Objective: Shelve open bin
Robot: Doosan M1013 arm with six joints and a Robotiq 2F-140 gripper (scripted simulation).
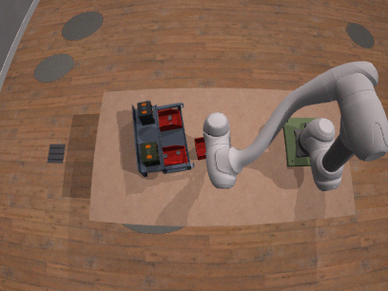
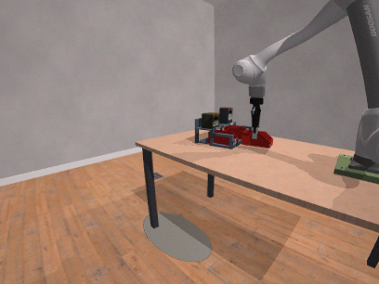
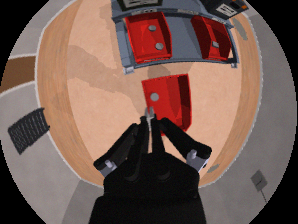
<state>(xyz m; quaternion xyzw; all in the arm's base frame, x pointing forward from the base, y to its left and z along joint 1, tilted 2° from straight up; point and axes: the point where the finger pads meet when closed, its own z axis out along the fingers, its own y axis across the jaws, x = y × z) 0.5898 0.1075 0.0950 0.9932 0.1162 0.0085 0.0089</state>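
Observation:
The red bin [image 1: 200, 148] [image 2: 264, 140] [image 3: 170, 105] is on or very close to the table, just in front of the shelf. A round grey part lies in it. My gripper [image 2: 254, 135] [image 3: 150, 111] points down, its fingers pinched together on the bin's left side wall in the wrist view. The slate shelf [image 1: 148, 134] [image 3: 182, 37] holds two red bins: one with two parts [image 1: 174, 160] [image 3: 142, 40], one with one visible part [image 1: 164, 125] [image 3: 207, 32]. The free place is between them. The arm hides much of the held bin in the top view.
A dark box [image 1: 145, 114] [image 2: 226, 115] and an olive box [image 1: 150, 154] [image 2: 209, 120] stand on the shelf's rear board. The shelf's front lip [image 3: 180, 63] crosses before the row, with posts at its ends. The green base plate [image 1: 297, 122] is under the arm.

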